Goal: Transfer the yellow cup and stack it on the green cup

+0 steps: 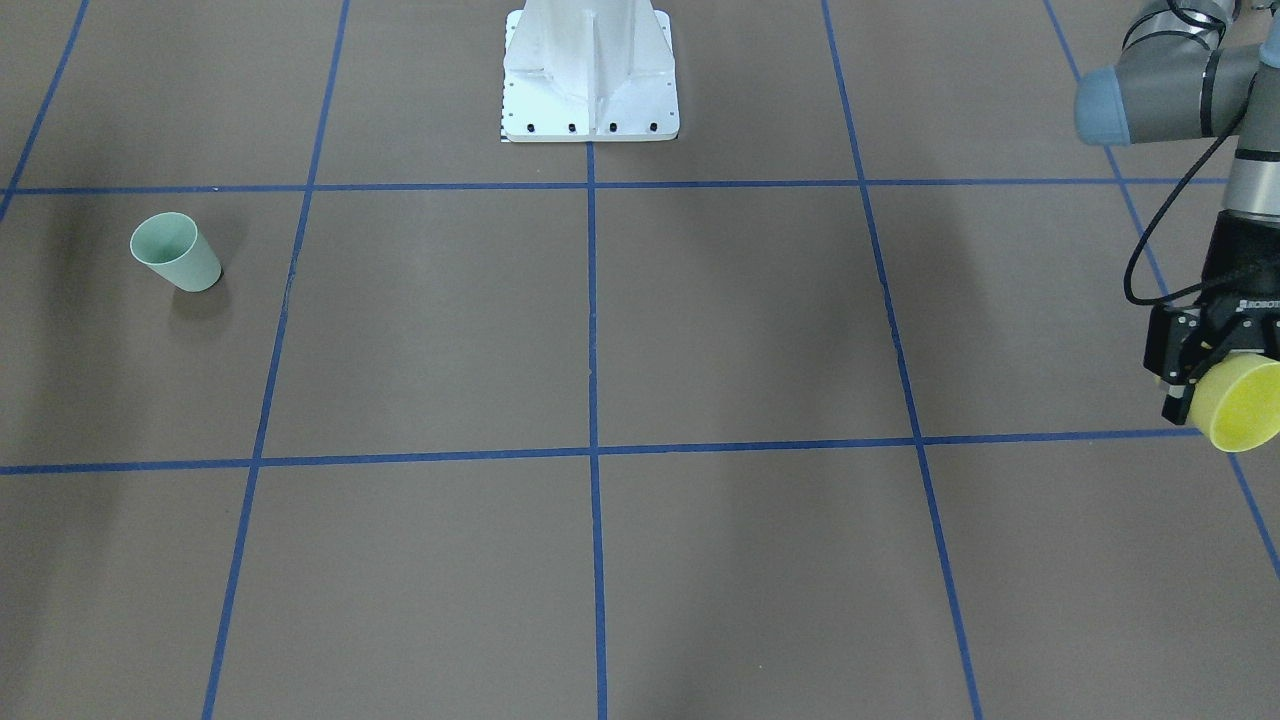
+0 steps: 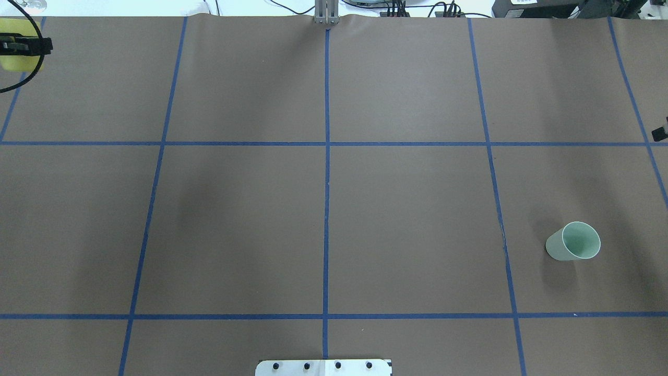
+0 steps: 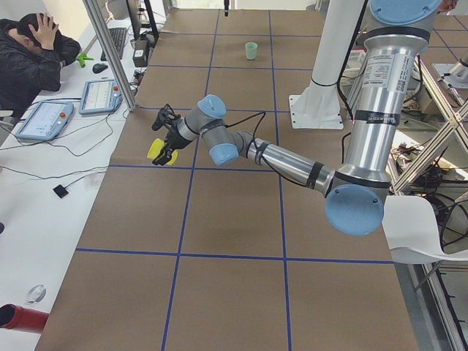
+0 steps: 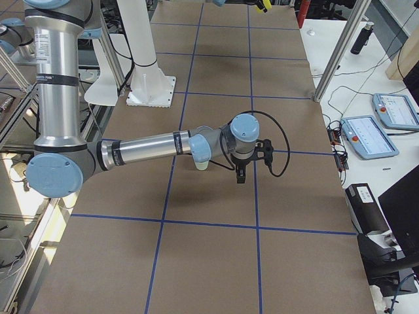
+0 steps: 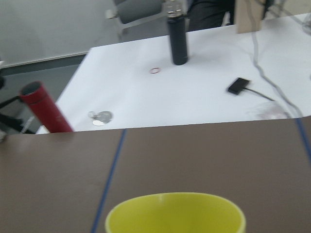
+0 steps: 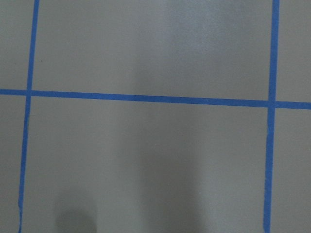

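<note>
My left gripper (image 1: 1212, 372) is shut on the yellow cup (image 1: 1245, 402) and holds it tilted above the table at the far left edge. The cup also shows in the overhead view (image 2: 14, 51), the exterior left view (image 3: 160, 151), and as a rim at the bottom of the left wrist view (image 5: 175, 212). The green cup (image 1: 178, 252) stands upright on the table on my right side (image 2: 573, 242), far from the yellow cup. My right gripper (image 4: 241, 175) hovers near the green cup (image 4: 202, 164); it is open.
The white robot base plate (image 1: 590, 90) sits at the table's middle near edge. Blue tape lines (image 2: 326, 156) grid the brown table. A white side table (image 5: 194, 92) beyond the left end carries a red bottle (image 5: 44, 108) and a black bottle (image 5: 177, 36). A person (image 3: 29, 58) sits there.
</note>
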{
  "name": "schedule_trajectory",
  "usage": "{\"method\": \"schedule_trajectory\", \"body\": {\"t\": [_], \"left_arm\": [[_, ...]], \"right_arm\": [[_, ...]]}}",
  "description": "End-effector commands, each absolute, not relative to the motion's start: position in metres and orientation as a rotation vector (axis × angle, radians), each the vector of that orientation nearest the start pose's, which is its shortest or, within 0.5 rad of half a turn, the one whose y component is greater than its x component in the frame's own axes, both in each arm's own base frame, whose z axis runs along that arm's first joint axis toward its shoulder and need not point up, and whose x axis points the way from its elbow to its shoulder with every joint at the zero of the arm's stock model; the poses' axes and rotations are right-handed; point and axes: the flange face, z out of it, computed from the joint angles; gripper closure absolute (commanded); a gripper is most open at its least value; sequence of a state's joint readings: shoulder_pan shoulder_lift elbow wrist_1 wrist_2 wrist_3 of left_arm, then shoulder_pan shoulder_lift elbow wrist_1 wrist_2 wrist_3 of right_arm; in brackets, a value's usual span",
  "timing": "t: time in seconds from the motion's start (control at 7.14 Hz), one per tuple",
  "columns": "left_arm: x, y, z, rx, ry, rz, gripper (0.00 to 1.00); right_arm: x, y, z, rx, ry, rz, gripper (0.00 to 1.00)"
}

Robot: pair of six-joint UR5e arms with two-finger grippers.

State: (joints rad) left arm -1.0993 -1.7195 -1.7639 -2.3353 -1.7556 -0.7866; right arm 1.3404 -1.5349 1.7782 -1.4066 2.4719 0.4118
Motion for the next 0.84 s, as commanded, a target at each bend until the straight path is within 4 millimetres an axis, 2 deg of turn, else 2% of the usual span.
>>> {"method": "schedule_trajectory", "body": {"t": [0.0,0.14,0.28,0.42,0.56,0.7], "left_arm": [[0.227,-0.519,0.370,0.789,1.098,-0.150,1.00],[0.245,-0.508,0.360,0.812,1.156,-0.137,1.00],[0.266,-0.493,0.350,0.824,1.206,-0.097,1.00],[0.306,-0.471,0.344,0.877,1.213,-0.113,1.00],[0.377,-0.433,0.322,0.945,1.221,-0.147,1.00],[0.427,-0.397,0.303,0.977,1.236,-0.168,1.00]], "right_arm": [[-0.214,-0.560,0.376,0.070,-1.032,-0.069,0.01],[-0.275,-0.567,0.324,0.051,-1.045,-0.045,0.01],[-0.320,-0.556,0.290,0.032,-1.062,-0.055,0.01],[-0.346,-0.544,0.264,0.007,-1.088,-0.051,0.02],[-0.370,-0.531,0.244,-0.003,-1.121,-0.016,0.03],[-0.392,-0.516,0.237,0.002,-1.159,-0.038,0.04]]}}
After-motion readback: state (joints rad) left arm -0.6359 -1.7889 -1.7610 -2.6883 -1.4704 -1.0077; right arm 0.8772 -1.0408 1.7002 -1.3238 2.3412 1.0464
